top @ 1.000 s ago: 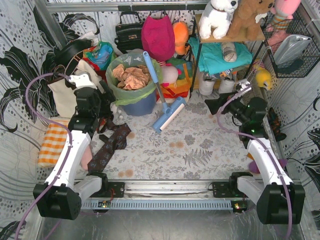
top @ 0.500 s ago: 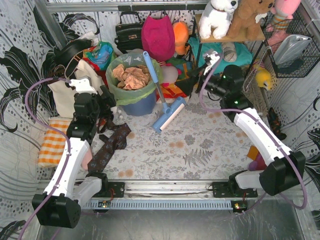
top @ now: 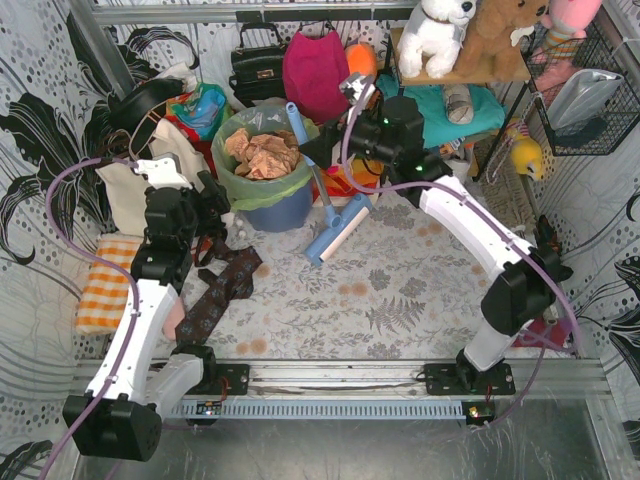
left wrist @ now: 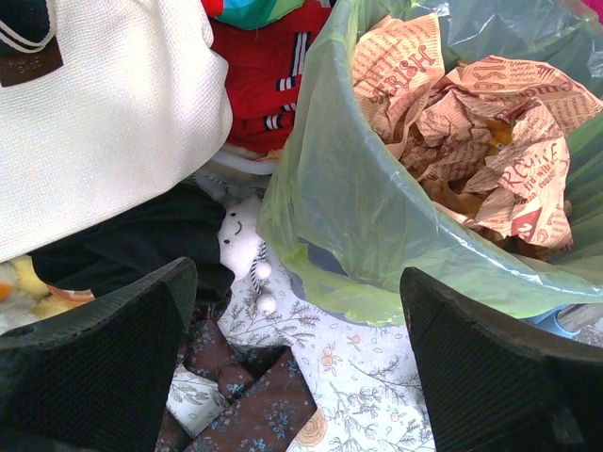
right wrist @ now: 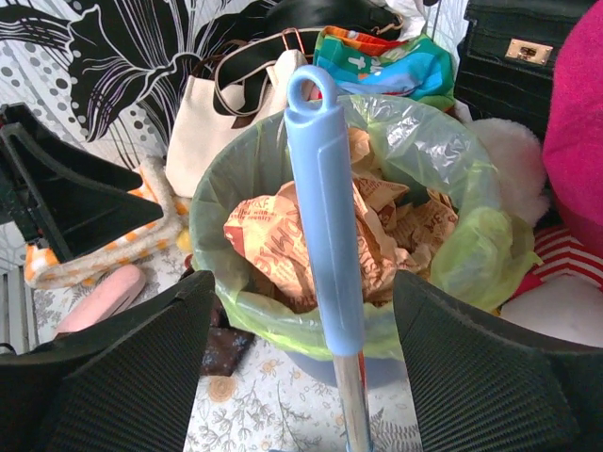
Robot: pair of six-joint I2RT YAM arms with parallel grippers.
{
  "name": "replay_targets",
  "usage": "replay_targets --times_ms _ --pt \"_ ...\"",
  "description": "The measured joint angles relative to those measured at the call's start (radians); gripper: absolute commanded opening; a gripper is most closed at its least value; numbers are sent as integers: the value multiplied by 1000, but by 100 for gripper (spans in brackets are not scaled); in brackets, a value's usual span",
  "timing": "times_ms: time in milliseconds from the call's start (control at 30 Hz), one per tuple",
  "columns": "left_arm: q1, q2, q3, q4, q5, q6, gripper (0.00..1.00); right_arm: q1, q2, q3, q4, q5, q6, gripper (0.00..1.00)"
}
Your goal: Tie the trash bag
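Note:
The trash bag point(top: 262, 190) is lime-green and lines a blue-grey bin point(top: 285, 212) at the far left-centre, its rim folded over the bin's edge. Crumpled brown printed paper point(top: 262, 155) fills it. My left gripper point(top: 218, 205) is open and empty, beside the bag's left side; the left wrist view shows the bag point(left wrist: 358, 198) just ahead of the left gripper point(left wrist: 292, 377). My right gripper point(top: 322, 150) is open and empty at the bag's right side. In the right wrist view the bag point(right wrist: 471, 254) lies ahead of the right gripper point(right wrist: 301, 377).
A blue squeegee handle point(top: 301, 135) leans on the bin's right rim, its head point(top: 338, 233) on the floor; it stands between my right fingers' view point(right wrist: 325, 207). A cream tote point(top: 128, 185) sits left of the bin. A dark patterned cloth point(top: 218, 292) lies below my left gripper. Bags and a toy shelf point(top: 450, 75) crowd the back.
My right arm has swung from the right side partway to the left, up to the bin and squeegee handle. My left arm has hardly moved.

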Motion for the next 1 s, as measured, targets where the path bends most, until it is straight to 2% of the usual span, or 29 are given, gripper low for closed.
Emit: replay_targets --times_ms 433,533,633,767,900,1000 --pt "0 -7 -2 0 -10 0 98 68 156 172 -84 140 -117 62" --pt "0 -7 -2 0 -10 0 98 82 175 188 -98 165 -143 51" --pt "0 -10 -4 0 -10 0 98 93 182 189 -113 182 -154 35" --pt "0 -11 -6 0 -10 0 98 96 183 193 -129 202 -176 22" --pt "0 -11 -8 0 -10 0 98 98 183 205 -147 238 -188 5" --pt "0 -11 -10 -1 -10 1 98 106 175 203 -157 284 -191 0"
